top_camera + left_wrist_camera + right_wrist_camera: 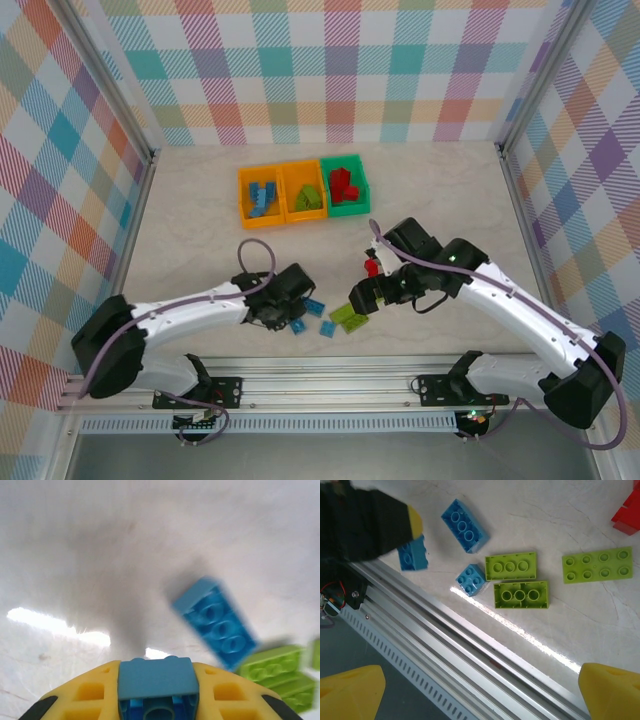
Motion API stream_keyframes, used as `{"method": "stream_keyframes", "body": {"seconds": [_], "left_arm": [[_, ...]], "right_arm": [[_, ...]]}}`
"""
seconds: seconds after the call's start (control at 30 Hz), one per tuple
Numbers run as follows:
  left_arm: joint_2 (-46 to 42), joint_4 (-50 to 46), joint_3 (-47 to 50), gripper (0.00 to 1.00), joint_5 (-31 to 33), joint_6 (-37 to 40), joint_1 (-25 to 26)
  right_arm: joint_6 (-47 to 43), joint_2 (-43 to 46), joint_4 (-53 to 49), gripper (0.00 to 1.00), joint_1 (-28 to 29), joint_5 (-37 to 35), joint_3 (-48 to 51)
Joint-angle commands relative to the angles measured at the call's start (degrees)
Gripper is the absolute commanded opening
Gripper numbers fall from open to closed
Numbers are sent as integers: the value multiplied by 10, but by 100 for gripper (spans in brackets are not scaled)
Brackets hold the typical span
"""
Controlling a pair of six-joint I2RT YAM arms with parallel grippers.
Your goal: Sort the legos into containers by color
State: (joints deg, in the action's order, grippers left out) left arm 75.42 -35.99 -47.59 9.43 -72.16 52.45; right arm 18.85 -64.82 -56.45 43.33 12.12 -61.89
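Blue lego (156,677), bottom centre of the left wrist view, sits pinched in our left gripper (158,695); our right gripper (480,690) stands spread above loose legos (511,566) (blue and lime). Containers (283,190) sit upper centre of the top view.

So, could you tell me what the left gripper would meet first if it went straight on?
Likely bare table, with the held brick touching first; the loose blue brick sits right of that line.

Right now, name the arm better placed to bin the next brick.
Left. Its jaws are shut on a blue brick, ready for the blue-filled orange bin; the right jaws stand open, empty.
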Motion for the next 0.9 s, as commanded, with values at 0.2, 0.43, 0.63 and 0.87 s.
{"method": "stream_keyframes", "body": {"seconds": [0.2,0.43,0.63,0.87], "left_arm": [[54,22,-215,9,203,352,-212],[256,134,-372,8,167,434,-325],[410,147,-513,15,83,452,-373],[478,132,-587,44,54,430,-394]], "right_arm": [[6,31,37,100,3,-40,-12],[23,42,33,100,4,-49,-13],[33,54,43,100,4,-44,-1],[31,47,32,100,4,-45,-13]]}}
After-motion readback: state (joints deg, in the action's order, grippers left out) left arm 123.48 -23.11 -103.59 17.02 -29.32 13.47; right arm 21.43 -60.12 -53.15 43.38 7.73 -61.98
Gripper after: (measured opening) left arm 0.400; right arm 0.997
